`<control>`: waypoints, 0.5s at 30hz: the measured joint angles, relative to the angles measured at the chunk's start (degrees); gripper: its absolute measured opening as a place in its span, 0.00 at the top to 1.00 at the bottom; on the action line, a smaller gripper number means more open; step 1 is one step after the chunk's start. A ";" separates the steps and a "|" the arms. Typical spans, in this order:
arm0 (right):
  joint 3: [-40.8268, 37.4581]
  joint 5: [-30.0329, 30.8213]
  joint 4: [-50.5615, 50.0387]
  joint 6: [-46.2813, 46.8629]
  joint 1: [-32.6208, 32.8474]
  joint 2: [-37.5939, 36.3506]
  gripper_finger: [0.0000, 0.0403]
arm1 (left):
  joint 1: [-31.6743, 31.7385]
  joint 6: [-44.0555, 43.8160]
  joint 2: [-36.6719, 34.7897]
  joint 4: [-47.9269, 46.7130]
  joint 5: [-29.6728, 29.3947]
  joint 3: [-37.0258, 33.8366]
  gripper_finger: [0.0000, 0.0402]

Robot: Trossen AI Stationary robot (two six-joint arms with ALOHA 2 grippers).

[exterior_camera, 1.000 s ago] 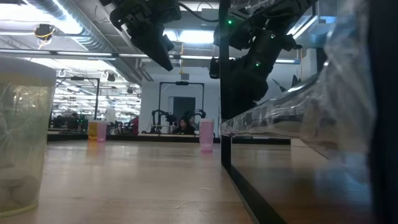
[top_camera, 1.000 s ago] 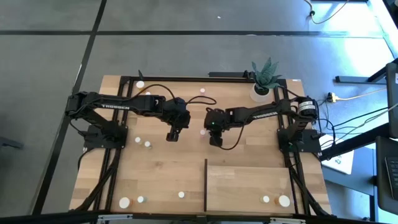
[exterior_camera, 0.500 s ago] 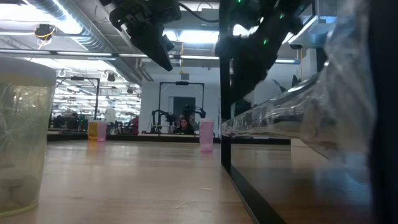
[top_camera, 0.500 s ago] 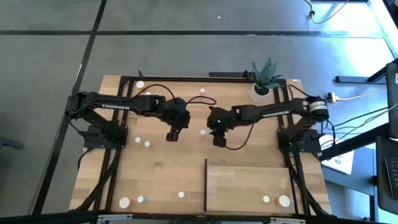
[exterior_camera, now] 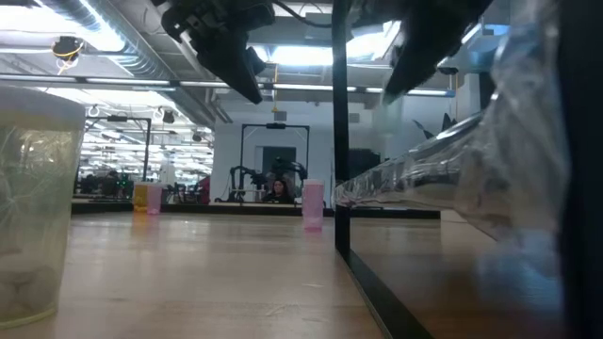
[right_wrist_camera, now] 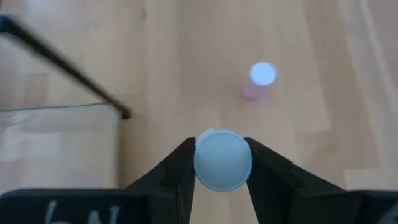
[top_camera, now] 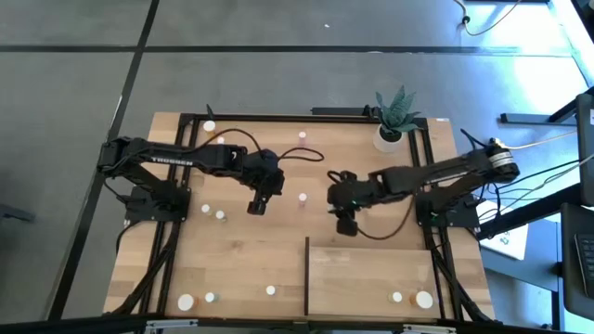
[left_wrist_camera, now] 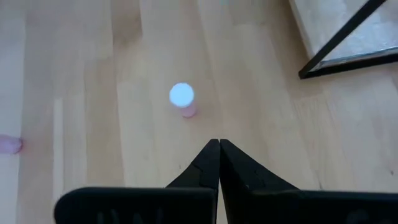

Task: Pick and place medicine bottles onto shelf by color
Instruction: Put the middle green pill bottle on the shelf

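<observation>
Overhead, my right claw (top_camera: 345, 225) hung above the table's middle, its fingers pinching a white-capped bottle (right_wrist_camera: 222, 159) (body hidden under the cap, so I could not tell its colour). The shelf (top_camera: 371, 278) lay just ahead of that claw, its dark upright edge (top_camera: 307, 276) nearest. A pink bottle (top_camera: 303, 198) stood on the table (top_camera: 232, 269) between my two claws. My left claw (top_camera: 256, 206) hovered beside it, fingers pressed together on nothing. On the shelf's far corner stood two more bottles (top_camera: 411, 299).
</observation>
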 joint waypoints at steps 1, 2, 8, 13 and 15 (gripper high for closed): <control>0.00 -0.01 -0.42 1.05 0.98 -0.46 0.69 | -0.32 -0.08 0.00 0.14 0.00 0.00 1.00; 0.00 -0.01 -0.73 2.19 1.95 -0.87 0.69 | -0.68 -0.18 0.00 0.53 0.00 0.00 1.00; 1.75 0.02 -3.85 8.10 8.24 -1.46 0.69 | -3.23 -1.31 0.00 5.09 -0.04 0.00 1.00; 3.22 0.05 -3.80 11.22 13.90 -1.46 0.69 | -6.60 -1.77 -0.02 8.85 -0.10 0.00 1.00; 3.45 0.08 -3.66 13.08 15.98 -1.46 0.69 | -8.27 -1.81 -0.01 10.14 -0.07 0.00 1.00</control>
